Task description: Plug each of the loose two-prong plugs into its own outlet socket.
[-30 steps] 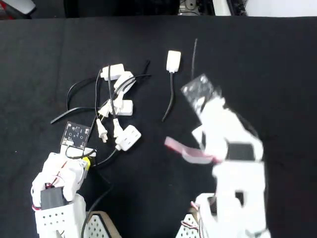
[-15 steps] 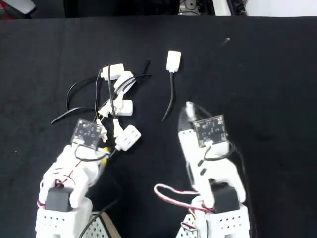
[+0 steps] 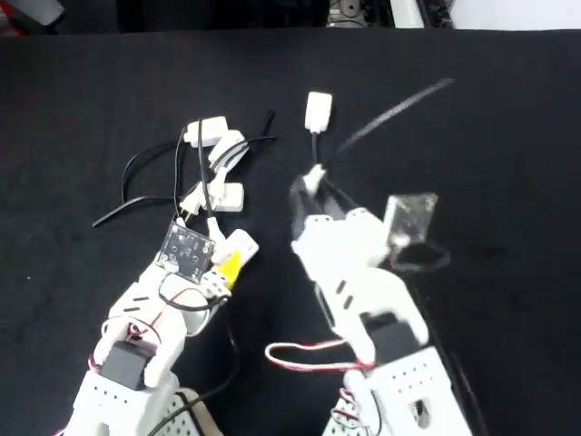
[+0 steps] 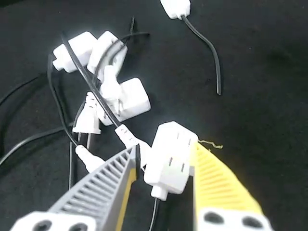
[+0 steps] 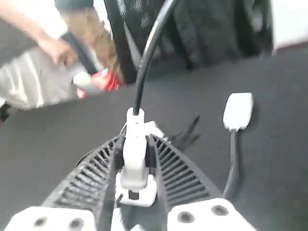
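Observation:
A white outlet socket point(image 4: 169, 155) lies on the black table between the grey and yellow fingers of my left gripper point(image 4: 166, 150), which is open and straddles it; the same socket point(image 3: 240, 247) sits at the left gripper point(image 3: 227, 256) in the high view. My right gripper point(image 5: 134, 142) is shut on a white two-prong plug point(image 5: 134, 161) whose black cable point(image 5: 149, 53) rises away from it. From above, the right gripper point(image 3: 309, 193) holds that plug point(image 3: 314, 176) just below a lone white socket point(image 3: 318, 111). A tangle of white plugs and sockets point(image 3: 214, 163) lies beyond the left gripper.
Black cables point(image 3: 136, 182) loop out to the left of the tangle. The lone socket's short black lead point(image 4: 207, 45) runs across the mat between the two arms. The held plug's cable point(image 3: 390, 111) sweeps up and right over bare black table.
The left arm has stretched forward until its fingers flank the socket. The right arm has swung left with the plug, and its cable has whipped round to the right.

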You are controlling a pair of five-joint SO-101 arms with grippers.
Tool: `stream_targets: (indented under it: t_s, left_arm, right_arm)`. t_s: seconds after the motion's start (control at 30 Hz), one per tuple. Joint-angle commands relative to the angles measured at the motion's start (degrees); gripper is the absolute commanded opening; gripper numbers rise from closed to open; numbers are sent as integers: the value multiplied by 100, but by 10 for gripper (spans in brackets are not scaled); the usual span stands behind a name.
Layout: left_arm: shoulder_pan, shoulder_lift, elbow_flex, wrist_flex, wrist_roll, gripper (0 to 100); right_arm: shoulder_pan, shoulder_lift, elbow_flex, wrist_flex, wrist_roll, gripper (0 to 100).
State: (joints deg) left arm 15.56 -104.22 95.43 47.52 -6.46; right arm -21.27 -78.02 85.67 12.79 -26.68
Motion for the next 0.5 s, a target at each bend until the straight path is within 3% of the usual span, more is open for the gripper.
stream_targets:
  t_s: [0.0, 0.2, 0.47]
  left_arm:
    - [40, -26, 119, -114, 70, 188]
    - [40, -26, 189, -97, 79, 188]
    - [-198, -26, 180, -79, 97, 188]
  right_arm:
    - [-545, 1393, -857, -132, -369, 12]
    - [-958, 2290, -945, -158, -343, 12]
    - [-1380, 1077, -505, 510, -44, 12]
